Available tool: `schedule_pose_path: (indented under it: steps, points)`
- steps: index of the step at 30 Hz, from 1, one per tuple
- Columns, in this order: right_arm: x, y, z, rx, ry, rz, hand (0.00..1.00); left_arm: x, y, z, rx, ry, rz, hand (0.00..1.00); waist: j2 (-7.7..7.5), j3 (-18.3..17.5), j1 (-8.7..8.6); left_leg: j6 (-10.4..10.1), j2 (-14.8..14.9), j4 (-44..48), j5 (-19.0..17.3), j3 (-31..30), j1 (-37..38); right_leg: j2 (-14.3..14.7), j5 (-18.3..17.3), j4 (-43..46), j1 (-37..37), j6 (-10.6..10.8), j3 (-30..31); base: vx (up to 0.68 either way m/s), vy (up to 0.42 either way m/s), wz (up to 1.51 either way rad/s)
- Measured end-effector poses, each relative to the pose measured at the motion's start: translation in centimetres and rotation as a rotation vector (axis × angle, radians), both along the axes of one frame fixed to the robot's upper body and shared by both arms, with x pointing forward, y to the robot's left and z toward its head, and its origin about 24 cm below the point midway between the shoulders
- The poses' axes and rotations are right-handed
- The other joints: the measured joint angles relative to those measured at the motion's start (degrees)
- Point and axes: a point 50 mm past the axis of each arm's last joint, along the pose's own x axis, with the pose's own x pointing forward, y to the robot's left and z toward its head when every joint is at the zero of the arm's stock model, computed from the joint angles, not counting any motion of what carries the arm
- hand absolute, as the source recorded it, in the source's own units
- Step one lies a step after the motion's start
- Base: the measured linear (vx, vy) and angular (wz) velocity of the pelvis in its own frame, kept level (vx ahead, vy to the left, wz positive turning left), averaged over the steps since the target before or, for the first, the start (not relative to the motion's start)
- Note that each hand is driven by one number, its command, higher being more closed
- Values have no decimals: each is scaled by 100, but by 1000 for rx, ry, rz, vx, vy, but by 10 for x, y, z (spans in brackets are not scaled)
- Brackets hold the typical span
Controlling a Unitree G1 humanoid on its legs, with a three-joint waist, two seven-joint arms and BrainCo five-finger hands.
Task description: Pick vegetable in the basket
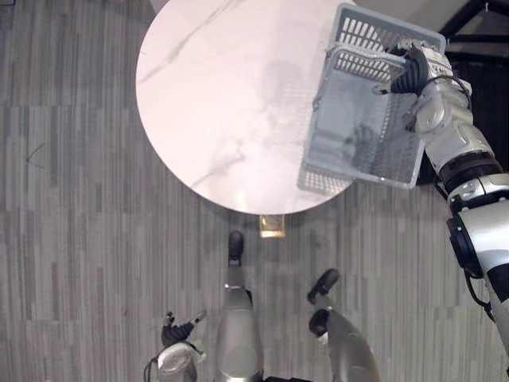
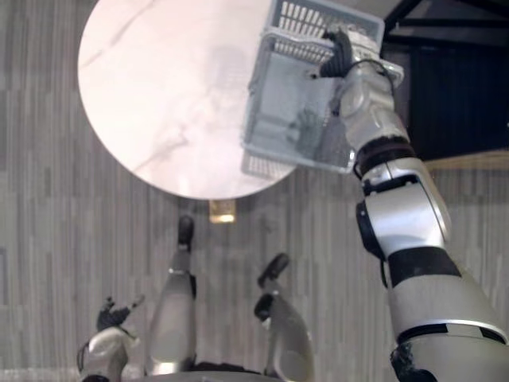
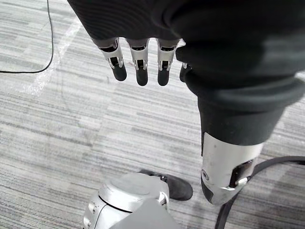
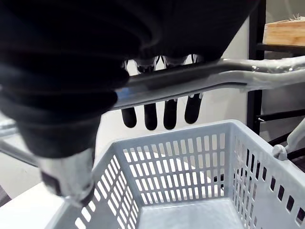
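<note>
Right hand [image 1: 409, 68] closing round the handle [image 4: 224, 71] of a seemingly light, stiff plastic basket [image 1: 350, 135] above the tabletop [image 1: 223, 95] edge; left hand [image 3: 139, 64] relaxed.

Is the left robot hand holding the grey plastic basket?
No, the right robot hand is closing round the grey plastic basket's handle; the left robot hand hangs open.

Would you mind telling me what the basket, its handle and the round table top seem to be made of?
The basket: moulded light grey plastic, matte, judging by its regular slotted walls. Its handle: smooth grey bar with a glossy streak, probably plastic, possibly coated metal. The table top: white with thin grey veins, polished marble or a marble-look laminate.
</note>
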Motion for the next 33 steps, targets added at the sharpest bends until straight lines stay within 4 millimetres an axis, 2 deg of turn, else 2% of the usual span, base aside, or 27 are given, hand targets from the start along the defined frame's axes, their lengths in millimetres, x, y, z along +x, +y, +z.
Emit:
schedule_pose_path:
  steps: [7, 10, 16, 23, 26, 28, 29, 31, 33]
  points:
    - [0, -1, -3, -69, 15, -16, 100, -1, 0, 0, 1, 6, 0, 0, 26, 15, 18, 0, -16, 0, 0, -15, 1, -10, -2, 18, -1, 3, -1, 0, 0, 0]
    - [1, 3, -10, -174, 43, -18, 100, -3, 0, -2, 0, 18, 3, 0, 30, 17, 27, 0, -34, 0, 0, -28, 26, -19, -3, 35, 17, 3, 0, 0, 0, 0]
    - [3, 13, -20, -273, 112, 9, 100, -6, 1, -4, -9, 44, 10, 0, 40, 8, 125, 0, -28, 0, -1, -31, 210, -15, -6, 44, 190, 4, 8, 0, 0, 0]
    - [3, 57, -49, -450, 199, 163, 100, -9, 7, -4, -6, 63, 45, 0, 11, -40, 128, 9, -8, -2, -32, -11, 597, -6, -27, 54, 583, 8, 2, 4, 0, 2]
    - [-2, 83, -60, -498, 209, 270, 100, -15, 9, -8, -9, 105, 59, 0, -24, -131, 64, 17, -1, -4, -46, 86, 773, -7, -26, 63, 724, 8, 45, -9, 1, -6]
    - [-12, 107, -65, -546, 182, 389, 100, -23, 9, -12, -19, 144, 74, 0, -105, -340, -27, 42, 10, -6, -84, 206, 892, -7, -25, 74, 745, 7, 162, -3, 0, -20]
    - [-16, 112, -67, -551, 174, 420, 100, -25, 9, -13, -19, 155, 71, 0, -139, -399, -37, 45, 16, -15, -100, 263, 932, -8, -24, 73, 746, 7, 209, 5, -5, -34]
    - [-30, 130, -84, -561, 188, 546, 100, -34, 8, -17, -25, 194, 58, 0, -280, -828, -144, 37, 26, -36, -170, 457, 1064, -11, -16, 30, 750, 16, 394, 30, -9, -37]
    - [-41, 137, -100, -552, 204, 622, 100, -40, 8, -19, -20, 218, 36, 0, -373, -1135, -257, 56, 25, -36, -222, 609, 1184, -16, -15, 20, 761, 19, 540, 55, -10, -32]
